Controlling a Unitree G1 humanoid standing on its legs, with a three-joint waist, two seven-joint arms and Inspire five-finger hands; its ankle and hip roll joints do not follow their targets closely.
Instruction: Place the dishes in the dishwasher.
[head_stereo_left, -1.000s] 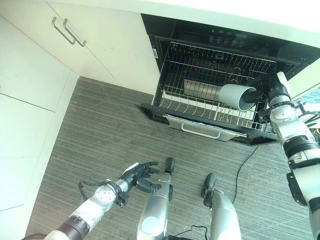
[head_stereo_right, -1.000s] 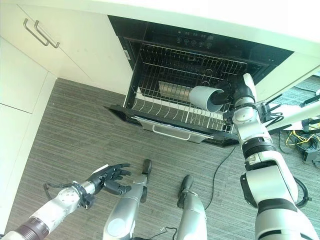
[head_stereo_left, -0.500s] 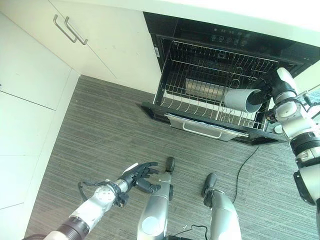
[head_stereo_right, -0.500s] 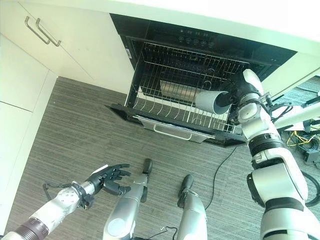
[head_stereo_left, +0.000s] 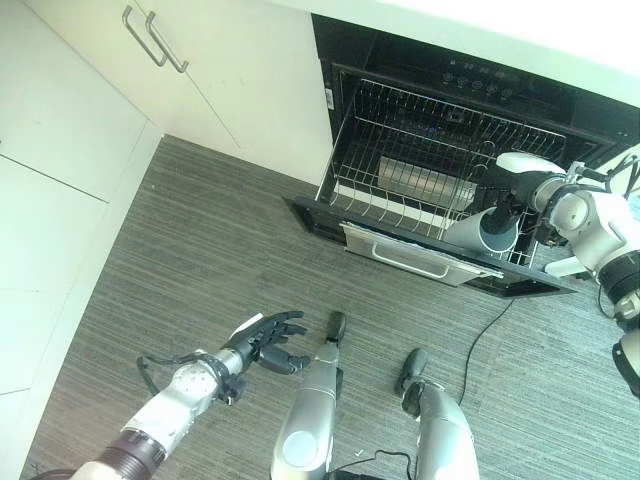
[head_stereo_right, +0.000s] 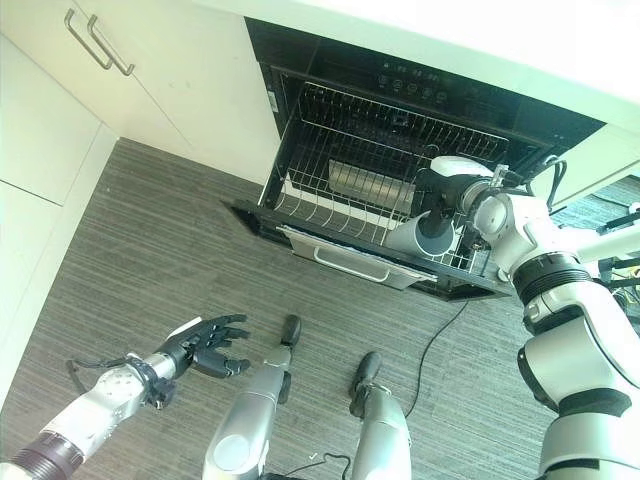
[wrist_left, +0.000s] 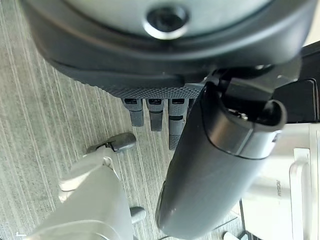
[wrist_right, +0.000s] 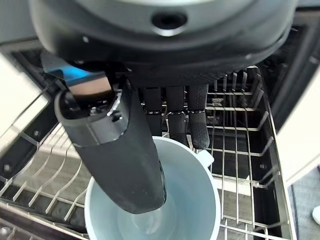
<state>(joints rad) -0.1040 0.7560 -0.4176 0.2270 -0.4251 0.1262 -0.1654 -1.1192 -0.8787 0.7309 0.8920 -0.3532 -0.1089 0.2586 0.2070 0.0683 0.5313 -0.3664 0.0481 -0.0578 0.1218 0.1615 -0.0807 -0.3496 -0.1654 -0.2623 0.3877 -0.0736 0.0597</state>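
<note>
A pale grey-blue cup (head_stereo_left: 481, 229) hangs over the front right part of the pulled-out wire rack (head_stereo_left: 398, 172) of the open dishwasher, mouth tilted toward me. My right hand (head_stereo_left: 508, 197) is shut on it. In the right wrist view the thumb (wrist_right: 116, 150) reaches inside the cup (wrist_right: 207, 196) and the fingers (wrist_right: 176, 116) press on the outside of its rim. My left hand (head_stereo_left: 262, 340) hovers low over the floor at the lower left, fingers (wrist_left: 151, 114) spread and holding nothing.
The dishwasher's front panel with a silver handle (head_stereo_left: 403, 258) juts out over the striped grey floor. A metal tray (head_stereo_right: 368, 184) lies deep in the rack. White cabinets with bar handles (head_stereo_left: 155, 40) line the left side. Cables (head_stereo_right: 630, 265) lie at the far right.
The right arm has swung round and brought the cup down toward the rack's front right corner, tipping its mouth toward me. The camera has shifted. The left hand stays put.
</note>
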